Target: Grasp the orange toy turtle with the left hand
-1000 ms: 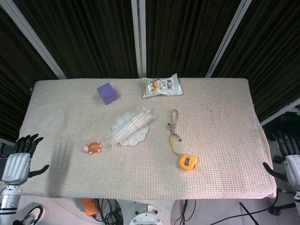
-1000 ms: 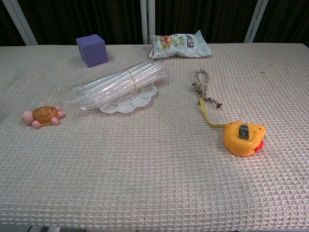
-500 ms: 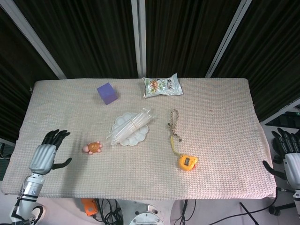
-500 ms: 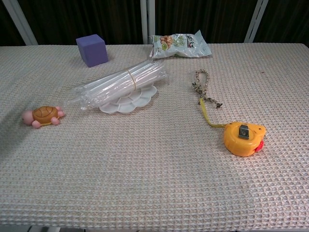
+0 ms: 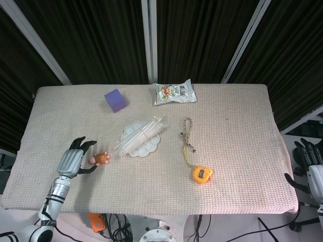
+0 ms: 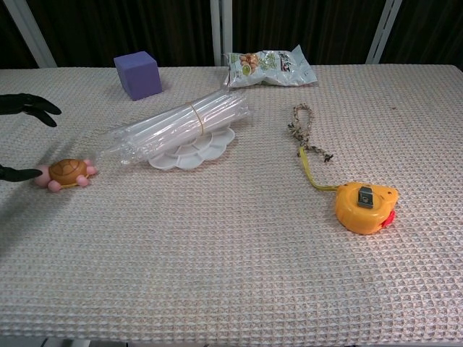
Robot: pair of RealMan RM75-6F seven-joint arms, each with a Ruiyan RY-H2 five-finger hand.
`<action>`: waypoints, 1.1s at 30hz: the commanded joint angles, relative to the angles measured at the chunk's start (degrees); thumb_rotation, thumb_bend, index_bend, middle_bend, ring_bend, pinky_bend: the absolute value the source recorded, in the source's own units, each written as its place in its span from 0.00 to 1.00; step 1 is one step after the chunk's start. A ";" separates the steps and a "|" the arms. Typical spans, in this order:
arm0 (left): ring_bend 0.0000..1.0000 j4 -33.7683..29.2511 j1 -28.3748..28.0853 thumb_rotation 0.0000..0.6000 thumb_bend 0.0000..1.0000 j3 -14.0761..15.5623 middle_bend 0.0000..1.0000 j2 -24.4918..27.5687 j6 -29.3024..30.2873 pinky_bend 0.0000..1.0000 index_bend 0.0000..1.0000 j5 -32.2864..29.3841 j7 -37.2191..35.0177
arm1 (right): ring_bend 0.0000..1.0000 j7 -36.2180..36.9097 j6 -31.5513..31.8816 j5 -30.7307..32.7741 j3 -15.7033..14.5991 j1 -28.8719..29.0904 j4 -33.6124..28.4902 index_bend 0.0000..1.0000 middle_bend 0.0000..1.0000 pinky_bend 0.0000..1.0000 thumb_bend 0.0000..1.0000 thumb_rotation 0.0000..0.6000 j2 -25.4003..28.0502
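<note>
Turtle (image 5: 101, 158) just right of left hand (image 5: 73, 160), between spread fingers (image 6: 29, 105); not gripped, nothing held.

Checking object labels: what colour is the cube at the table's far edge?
Purple; the cube shows best in the chest view.

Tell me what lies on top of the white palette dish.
A clear bag of straws lies across the white palette dish, one end reaching toward the orange toy turtle. The dish's wells beneath the bag are largely covered, so their contents cannot be seen.
</note>
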 commanded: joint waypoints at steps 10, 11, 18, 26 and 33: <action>0.00 2.26 -2.04 1.00 0.19 -0.29 0.24 -2.32 -3.77 0.00 0.23 -3.86 2.39 | 0.00 0.72 -0.03 0.38 -0.01 -0.27 0.45 0.00 0.00 0.00 0.16 1.00 0.73; 0.00 2.59 -2.21 1.00 0.19 -0.36 0.25 -2.52 -4.01 0.00 0.23 -4.09 2.41 | 0.00 0.69 -0.06 0.42 0.01 -0.26 0.44 0.00 0.00 0.00 0.16 1.00 0.77; 0.00 5.10 -3.08 1.00 0.22 -0.50 0.31 -3.96 -5.79 0.00 0.28 -5.80 2.41 | 0.00 0.31 -0.42 0.66 0.23 0.00 -0.02 0.00 0.00 0.00 0.16 1.00 1.05; 0.09 6.49 -3.68 1.00 0.30 -1.30 0.46 -5.26 -5.67 0.01 0.43 -6.07 0.89 | 0.00 -0.35 -0.83 0.68 0.21 0.23 -0.51 0.00 0.00 0.00 0.16 1.00 1.09; 0.24 8.74 -3.73 1.00 0.34 -1.44 0.62 -6.91 -4.72 0.05 0.60 -6.68 1.99 | 0.00 -0.28 -0.68 0.80 0.23 0.10 -0.61 0.00 0.00 0.00 0.16 1.00 1.30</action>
